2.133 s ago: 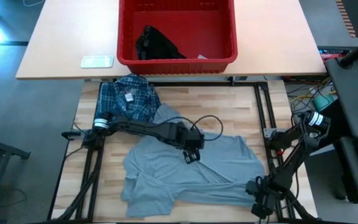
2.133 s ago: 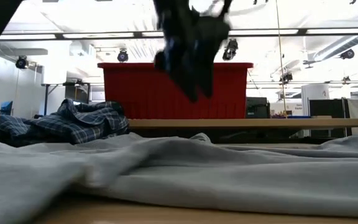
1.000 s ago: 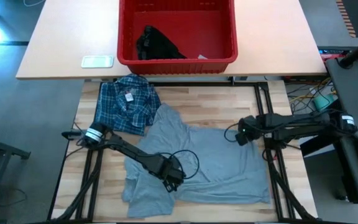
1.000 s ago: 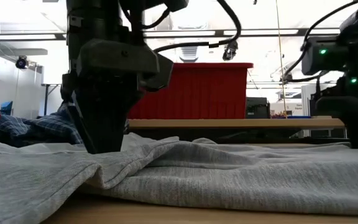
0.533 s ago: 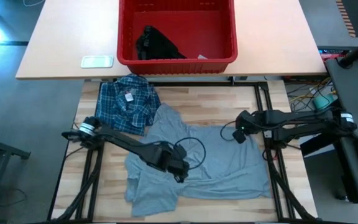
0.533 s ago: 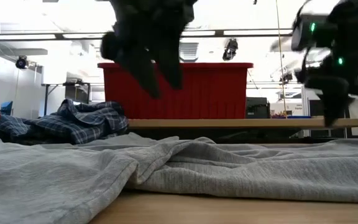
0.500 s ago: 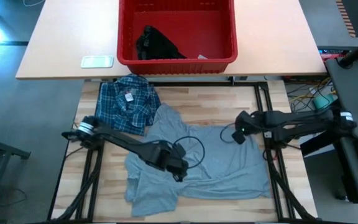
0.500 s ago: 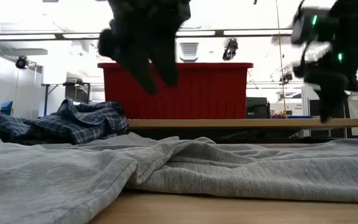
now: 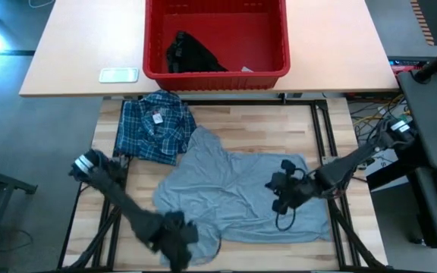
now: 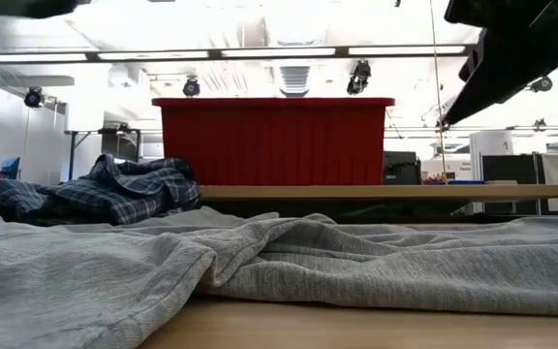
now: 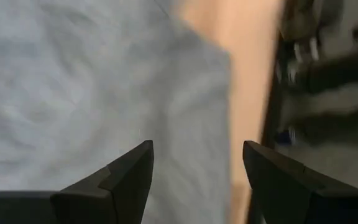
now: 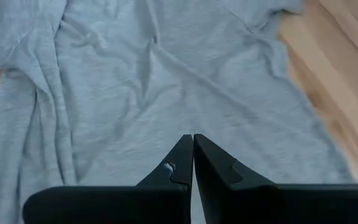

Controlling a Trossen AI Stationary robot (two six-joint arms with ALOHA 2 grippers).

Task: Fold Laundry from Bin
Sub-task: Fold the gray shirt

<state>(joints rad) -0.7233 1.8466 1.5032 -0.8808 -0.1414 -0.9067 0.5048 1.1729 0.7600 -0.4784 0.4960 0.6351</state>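
Note:
The laundry is in three places. A light grey T-shirt [image 9: 237,199] lies spread and rumpled on the wooden table. A blue plaid shirt [image 9: 155,127] lies bunched at the far left, touching the T-shirt's far-left corner. A black garment [image 9: 192,54] lies in the red bin [image 9: 215,72] on the far table. My left gripper [image 9: 176,244] hangs open over the T-shirt's near-left corner [image 11: 166,93], clear of the cloth. My right gripper [image 9: 278,199] is shut, raised above the T-shirt's right half [image 12: 166,74].
A small pale flat object [image 9: 118,74] lies left of the bin. Black frame rails [image 9: 326,148] run along the table's sides, with cables at the right. Bare wood [image 9: 271,129] shows between the T-shirt and the far edge.
My left gripper has swung toward the table's near-left corner, staying open. My right gripper has risen, turned, and gone away from the near edge over the T-shirt's right half, staying shut. The T-shirt's right half has spread a little to the right.

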